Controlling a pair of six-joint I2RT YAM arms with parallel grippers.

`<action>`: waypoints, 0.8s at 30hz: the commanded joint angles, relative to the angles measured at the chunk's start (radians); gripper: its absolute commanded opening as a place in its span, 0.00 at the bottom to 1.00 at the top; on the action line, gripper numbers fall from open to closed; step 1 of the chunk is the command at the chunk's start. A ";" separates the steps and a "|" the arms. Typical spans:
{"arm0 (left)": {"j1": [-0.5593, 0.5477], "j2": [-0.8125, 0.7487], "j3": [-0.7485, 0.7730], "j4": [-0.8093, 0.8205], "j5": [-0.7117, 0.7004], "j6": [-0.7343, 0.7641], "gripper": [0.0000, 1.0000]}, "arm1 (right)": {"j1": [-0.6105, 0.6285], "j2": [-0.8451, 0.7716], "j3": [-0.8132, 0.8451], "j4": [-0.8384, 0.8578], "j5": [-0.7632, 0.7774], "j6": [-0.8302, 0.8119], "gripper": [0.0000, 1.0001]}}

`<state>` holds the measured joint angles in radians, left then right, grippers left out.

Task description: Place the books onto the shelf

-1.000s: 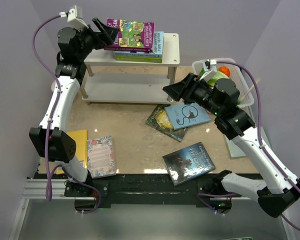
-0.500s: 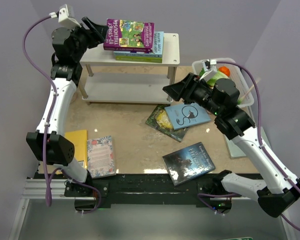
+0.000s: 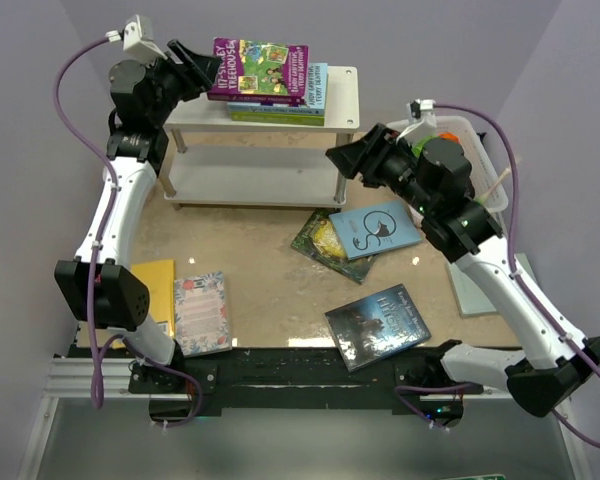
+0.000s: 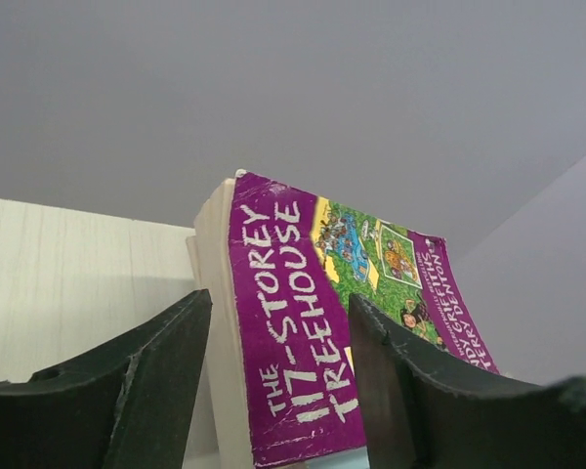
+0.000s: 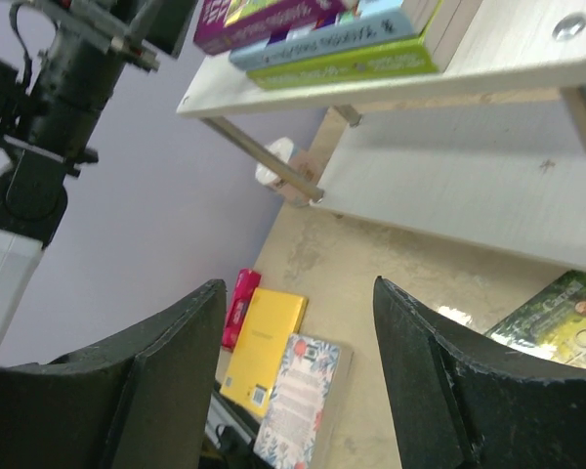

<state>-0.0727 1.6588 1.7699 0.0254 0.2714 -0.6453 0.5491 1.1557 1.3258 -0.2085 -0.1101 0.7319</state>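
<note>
L fingers (image 4: 127, 391) apart, purple book (image 4: 283, 332) end btwn; R fingers (image 5: 156, 371) apart, facing shelf (image 5: 488, 166).

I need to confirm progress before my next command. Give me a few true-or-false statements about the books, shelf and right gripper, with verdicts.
1. The purple book tops the stack on the shelf's upper board. True.
2. The right gripper holds a book. False: it is open and holds nothing.
3. The yellow book is on the shelf. False: it lies on the table, beside the pink floral book.
4. The light-blue cat book overlaps the grey-green book. True.
</note>
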 commanded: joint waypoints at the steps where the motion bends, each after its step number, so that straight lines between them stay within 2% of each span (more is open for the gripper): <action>1: 0.002 -0.065 -0.035 0.067 -0.090 -0.042 0.64 | 0.000 0.077 0.188 0.052 0.255 -0.074 0.61; 3: 0.002 -0.062 -0.026 0.047 -0.118 -0.043 0.65 | 0.002 0.134 0.257 0.046 0.349 -0.089 0.54; 4: 0.002 -0.047 -0.007 0.022 -0.121 -0.039 0.65 | 0.002 0.156 0.274 0.052 0.366 -0.097 0.46; 6: 0.004 -0.028 0.011 0.004 -0.112 -0.039 0.65 | 0.000 0.214 0.331 0.054 0.395 -0.106 0.41; 10: 0.004 -0.001 0.011 0.048 -0.049 -0.062 0.65 | -0.003 0.286 0.398 0.050 0.395 -0.118 0.44; 19: 0.001 0.073 0.042 0.097 0.049 -0.102 0.50 | -0.005 0.401 0.469 0.072 0.362 -0.108 0.47; 24: -0.007 0.082 0.036 0.134 0.091 -0.122 0.47 | -0.006 0.455 0.519 0.081 0.329 -0.103 0.49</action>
<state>-0.0723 1.7409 1.7710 0.0765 0.2947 -0.7341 0.5476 1.5967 1.7641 -0.1795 0.2375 0.6357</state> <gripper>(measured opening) 0.479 0.484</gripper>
